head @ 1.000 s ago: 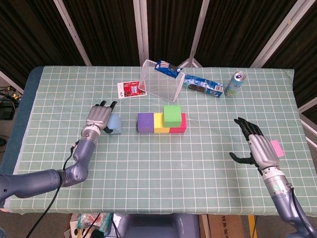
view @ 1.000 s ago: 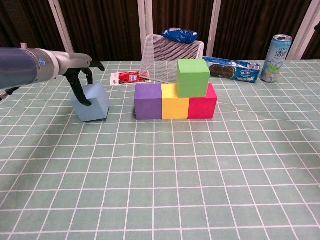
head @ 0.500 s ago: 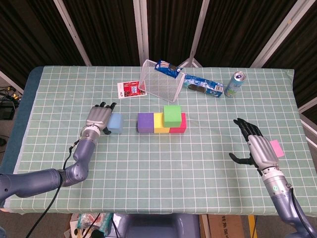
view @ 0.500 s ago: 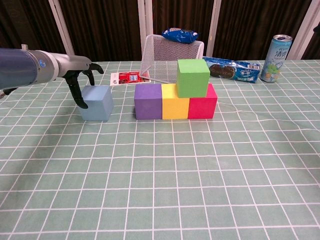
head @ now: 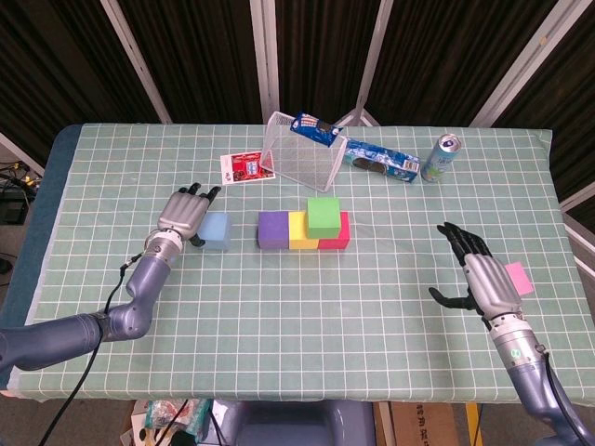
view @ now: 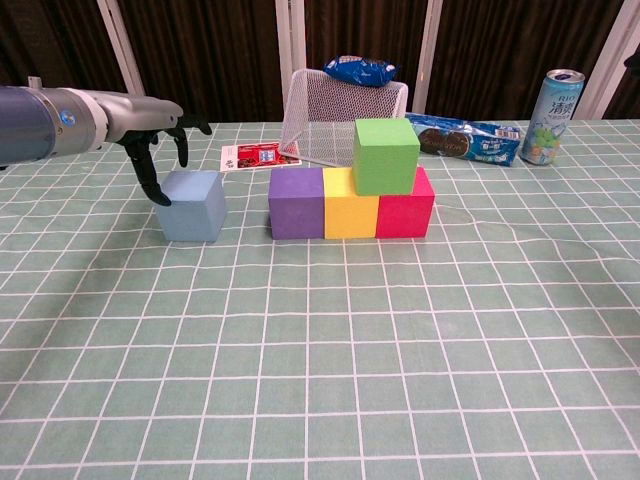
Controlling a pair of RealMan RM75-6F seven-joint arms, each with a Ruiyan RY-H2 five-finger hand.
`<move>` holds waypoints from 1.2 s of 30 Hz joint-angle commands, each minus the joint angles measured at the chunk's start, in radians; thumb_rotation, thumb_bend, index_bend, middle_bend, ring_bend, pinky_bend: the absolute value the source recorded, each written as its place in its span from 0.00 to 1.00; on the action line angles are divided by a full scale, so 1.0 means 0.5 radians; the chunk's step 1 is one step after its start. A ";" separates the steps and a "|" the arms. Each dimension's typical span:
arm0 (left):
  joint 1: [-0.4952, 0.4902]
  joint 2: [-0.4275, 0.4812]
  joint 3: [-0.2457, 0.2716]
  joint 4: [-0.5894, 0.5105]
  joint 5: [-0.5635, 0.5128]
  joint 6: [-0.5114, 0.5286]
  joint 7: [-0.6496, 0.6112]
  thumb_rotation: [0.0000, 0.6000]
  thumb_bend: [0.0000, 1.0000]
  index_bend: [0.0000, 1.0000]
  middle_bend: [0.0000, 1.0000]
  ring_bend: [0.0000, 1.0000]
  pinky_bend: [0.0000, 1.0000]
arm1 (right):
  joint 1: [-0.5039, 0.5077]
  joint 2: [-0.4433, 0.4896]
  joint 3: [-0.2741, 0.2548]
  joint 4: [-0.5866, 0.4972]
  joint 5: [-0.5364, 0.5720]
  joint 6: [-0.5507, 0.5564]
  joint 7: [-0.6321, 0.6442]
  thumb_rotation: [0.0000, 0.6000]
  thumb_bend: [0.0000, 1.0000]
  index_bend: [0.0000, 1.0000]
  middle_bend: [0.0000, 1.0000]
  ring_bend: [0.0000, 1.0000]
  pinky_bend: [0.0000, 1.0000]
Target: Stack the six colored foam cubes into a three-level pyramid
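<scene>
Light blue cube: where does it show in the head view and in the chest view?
Head view: the light blue cube sits left of centre, beside the left hand.
Chest view: it stands at the left on the table, under that hand's fingertips.
Shared landmark: the purple cube, just to its right in both.

One cube (view: 386, 155) sits atop a three-cube row (view: 351, 216); a lone cube (view: 193, 205) lies left, mesh basket (view: 340, 122) behind.

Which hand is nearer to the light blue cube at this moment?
Left. The left hand is right at the light blue cube, fingers curled over its upper left edge. The right hand lies far across the table, beyond the purple, yellow and red row, open.
</scene>
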 commanded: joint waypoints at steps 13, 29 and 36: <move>-0.022 -0.035 0.035 0.068 0.063 -0.064 -0.030 1.00 0.20 0.00 0.28 0.08 0.18 | 0.002 0.002 -0.001 -0.004 0.007 -0.010 0.003 1.00 0.29 0.00 0.00 0.00 0.00; -0.006 -0.093 0.031 0.104 0.102 -0.054 -0.104 1.00 0.31 0.05 0.41 0.08 0.18 | 0.006 -0.002 -0.003 -0.004 0.017 -0.018 -0.001 1.00 0.29 0.00 0.00 0.00 0.00; 0.026 -0.002 0.007 -0.062 0.094 0.017 -0.128 1.00 0.31 0.05 0.41 0.08 0.18 | 0.003 0.010 0.001 -0.020 0.004 -0.017 0.023 1.00 0.29 0.00 0.00 0.00 0.00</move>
